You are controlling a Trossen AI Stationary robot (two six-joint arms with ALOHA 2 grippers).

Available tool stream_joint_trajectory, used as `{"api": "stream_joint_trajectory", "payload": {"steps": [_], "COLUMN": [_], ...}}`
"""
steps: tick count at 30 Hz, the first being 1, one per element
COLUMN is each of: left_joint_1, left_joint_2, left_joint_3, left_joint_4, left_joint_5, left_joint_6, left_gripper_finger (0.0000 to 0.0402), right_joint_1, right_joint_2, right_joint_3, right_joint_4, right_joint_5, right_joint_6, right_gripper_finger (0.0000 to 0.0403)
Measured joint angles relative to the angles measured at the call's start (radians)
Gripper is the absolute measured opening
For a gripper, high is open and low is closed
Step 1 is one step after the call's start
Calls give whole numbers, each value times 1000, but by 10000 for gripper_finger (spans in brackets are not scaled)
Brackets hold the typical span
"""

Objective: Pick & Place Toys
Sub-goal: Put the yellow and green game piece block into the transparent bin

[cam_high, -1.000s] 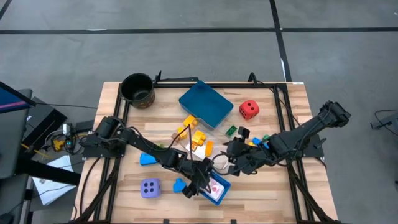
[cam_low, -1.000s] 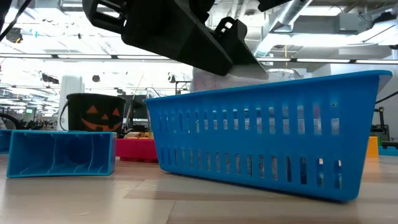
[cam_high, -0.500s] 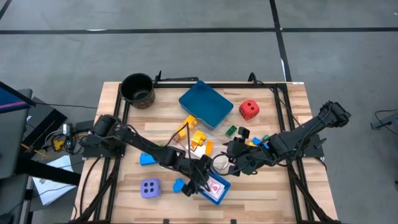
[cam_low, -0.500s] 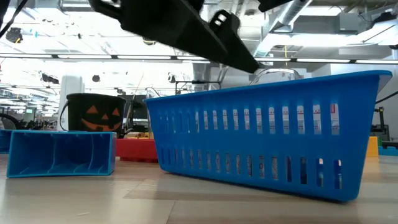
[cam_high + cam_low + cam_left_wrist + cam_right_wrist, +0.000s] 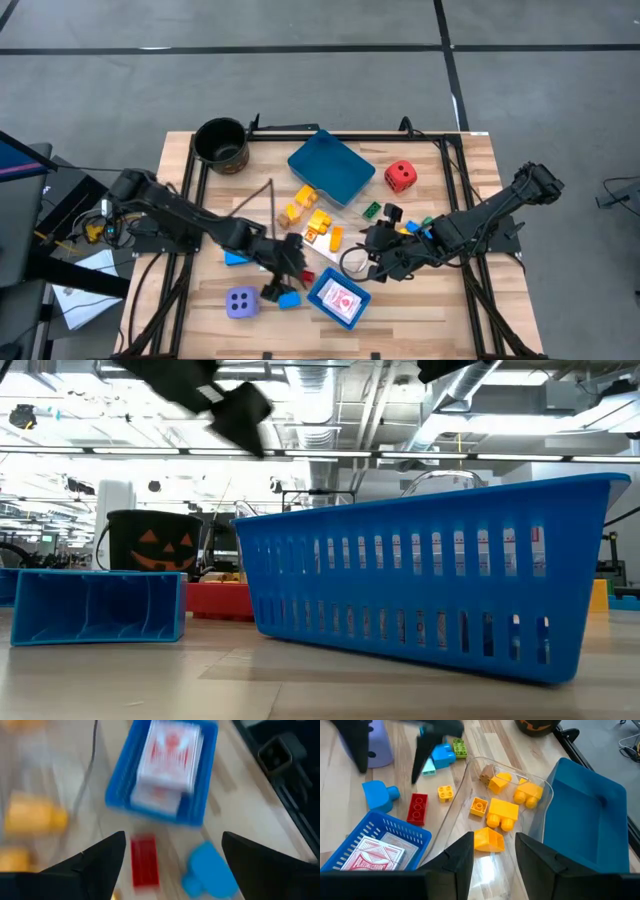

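Left tool (image 5: 277,283) open, empty; cards (image 5: 342,300) in basket (image 5: 322,290) just beside.

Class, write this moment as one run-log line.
left gripper: open, above red brick and blue brick | cards: in blue basket | right gripper: waiting near yellow bricks
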Motion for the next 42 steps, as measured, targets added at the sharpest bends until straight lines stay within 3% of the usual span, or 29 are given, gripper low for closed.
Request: {"api": "stream_joint_trajectory", "payload": {"steps": [8, 18, 42], "left_joint_1": [-7, -7, -7], "left_joint_2": [-301, -559, -585], "left_joint_3": [-260, -432, -453], "left_joint_4": [35, 106, 53], "left_joint_5": [-36, -106, -168], "left_joint_6": [-218, -249, -291], "left_gripper_finger": [297, 294, 294], "right_joint_1": [0, 0, -1], "right_joint_2": [0, 0, 2], "right_joint_3": [0, 0, 0], "right_joint_4": [-9, -5, -5], "right_joint_5": [0, 0, 0], "right_joint_6": [7, 8, 8], "right_gripper_finger": [136, 136, 136]}}
